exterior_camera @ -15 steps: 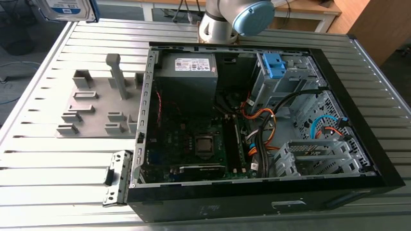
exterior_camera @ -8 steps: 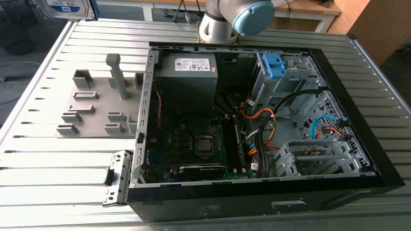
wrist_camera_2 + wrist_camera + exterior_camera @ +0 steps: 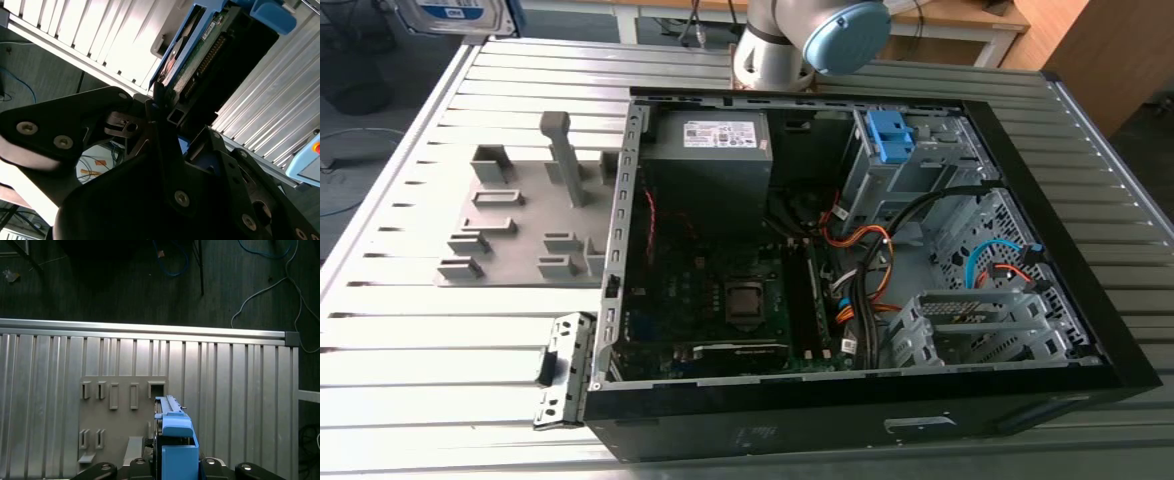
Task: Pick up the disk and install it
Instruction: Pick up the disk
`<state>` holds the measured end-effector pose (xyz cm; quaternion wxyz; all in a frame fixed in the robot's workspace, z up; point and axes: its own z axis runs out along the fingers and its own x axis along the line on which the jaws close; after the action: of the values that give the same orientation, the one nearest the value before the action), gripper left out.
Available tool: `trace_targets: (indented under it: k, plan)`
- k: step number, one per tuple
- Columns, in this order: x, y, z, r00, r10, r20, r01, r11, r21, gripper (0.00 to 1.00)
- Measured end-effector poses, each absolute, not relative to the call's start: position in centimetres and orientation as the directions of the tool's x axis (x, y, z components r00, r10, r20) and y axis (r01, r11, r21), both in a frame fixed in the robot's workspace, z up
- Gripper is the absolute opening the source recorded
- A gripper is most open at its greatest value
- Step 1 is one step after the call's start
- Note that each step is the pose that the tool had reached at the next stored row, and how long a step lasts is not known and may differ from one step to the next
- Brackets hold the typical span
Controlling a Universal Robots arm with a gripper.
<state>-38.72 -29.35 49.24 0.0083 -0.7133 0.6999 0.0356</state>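
Observation:
The disk (image 3: 454,15) shows its white-and-blue label and blue carrier frame high above the table's far corner, on the exterior view's left. In both wrist views it stands edge-on between dark fingers. The second wrist view shows the disk (image 3: 200,55) with its green circuit board and blue frame, and my gripper (image 3: 170,112) shut on its end. In the first wrist view the disk (image 3: 172,432) rises from my gripper (image 3: 172,465), well above the grey holder plate (image 3: 125,410).
An open black computer case (image 3: 1067,250) lies on the slatted metal table (image 3: 440,340). Inside are a grey power supply (image 3: 707,150), a motherboard (image 3: 720,300), cables, and a drive cage holding a bare blue bracket (image 3: 890,135). The grey slotted holder plate (image 3: 520,225) lies beside the case.

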Motion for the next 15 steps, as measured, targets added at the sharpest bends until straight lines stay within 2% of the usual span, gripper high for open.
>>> trace_targets:
  k: [15]
  plan:
    - [-38.72, -29.35, 50.27, 0.018, -0.998, -0.062, -0.999, -0.02, 0.038, 0.36]
